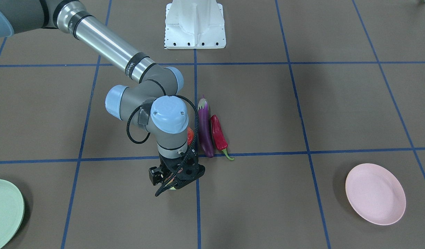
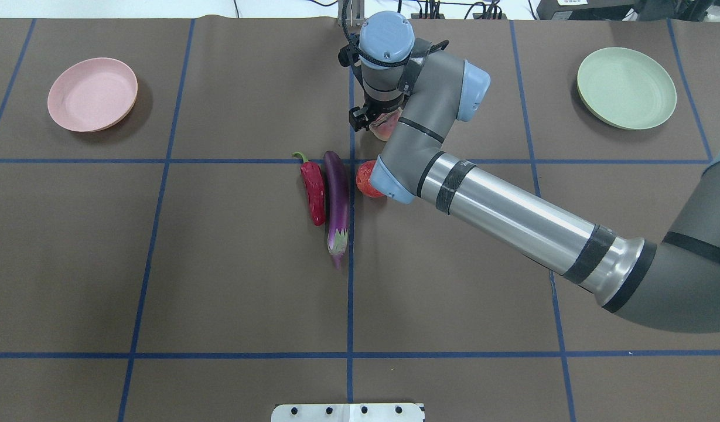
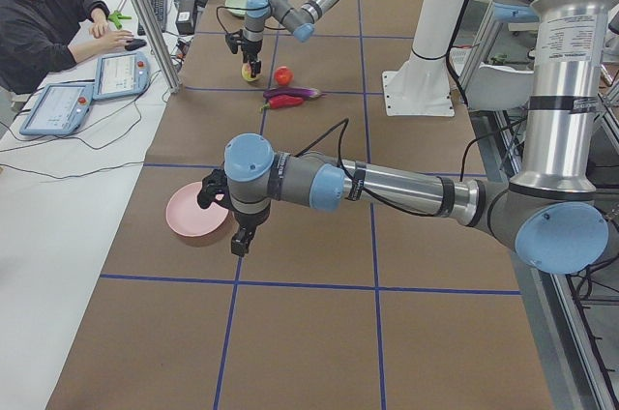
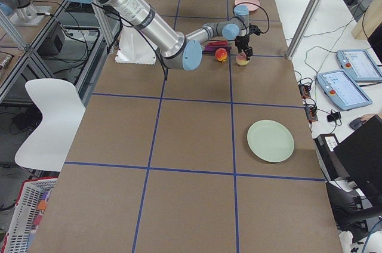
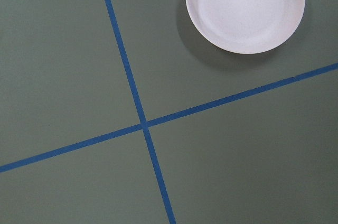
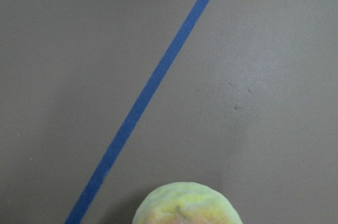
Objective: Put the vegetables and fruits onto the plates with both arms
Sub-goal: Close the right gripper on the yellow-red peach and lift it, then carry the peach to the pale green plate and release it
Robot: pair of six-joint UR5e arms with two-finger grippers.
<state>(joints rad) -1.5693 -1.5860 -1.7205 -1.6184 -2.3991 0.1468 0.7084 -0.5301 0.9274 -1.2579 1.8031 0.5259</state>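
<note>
The purple eggplant (image 2: 337,202) and the red chili (image 2: 314,190) lie side by side at mid-table. The red-orange fruit (image 2: 368,179) sits right of them, half under my right forearm. My right gripper (image 2: 374,122) points down, open, just over the pale green-yellow peach (image 2: 387,128), which rests on the table and shows at the bottom edge of the right wrist view (image 6: 187,205). My left gripper (image 3: 237,239) hangs above the table beside the pink plate (image 3: 193,212); it is open. The mint green plate (image 2: 626,88) lies far right.
The white robot base (image 1: 195,26) stands at the table's robot-side edge. An operator (image 3: 48,18) sits with tablets on a side bench past the table's far edge. Blue tape lines grid the brown table.
</note>
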